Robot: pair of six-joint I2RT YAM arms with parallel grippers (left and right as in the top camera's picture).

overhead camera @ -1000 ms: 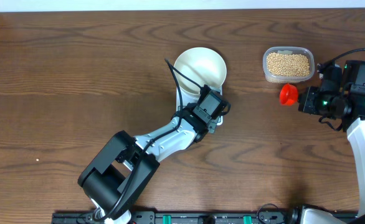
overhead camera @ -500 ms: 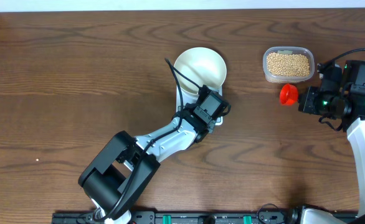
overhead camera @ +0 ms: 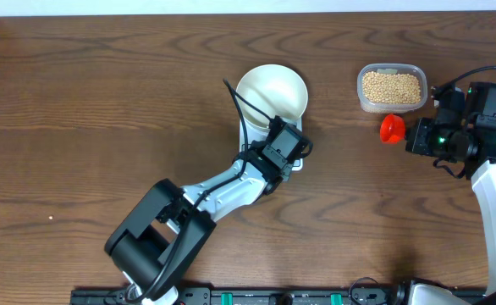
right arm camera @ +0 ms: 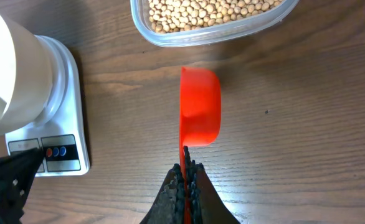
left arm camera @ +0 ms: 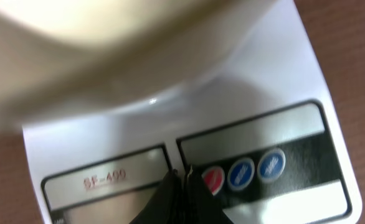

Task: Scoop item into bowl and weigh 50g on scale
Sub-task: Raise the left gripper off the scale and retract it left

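The white bowl (overhead camera: 271, 91) stands on the white scale (left arm camera: 282, 81), which also shows in the right wrist view (right arm camera: 70, 112). My left gripper (left arm camera: 181, 177) is shut and empty, its tips over the scale's front edge beside the display (left arm camera: 104, 180) and a red button (left arm camera: 212, 180). My right gripper (right arm camera: 185, 169) is shut on the handle of a red scoop (right arm camera: 200, 106), held just in front of a clear tub of beige beans (right arm camera: 213, 14). The scoop (overhead camera: 391, 128) looks empty.
The clear tub (overhead camera: 390, 87) sits at the back right of the brown wooden table (overhead camera: 104, 102). The left arm stretches diagonally from the front edge to the scale. The right arm's body stands at the far right.
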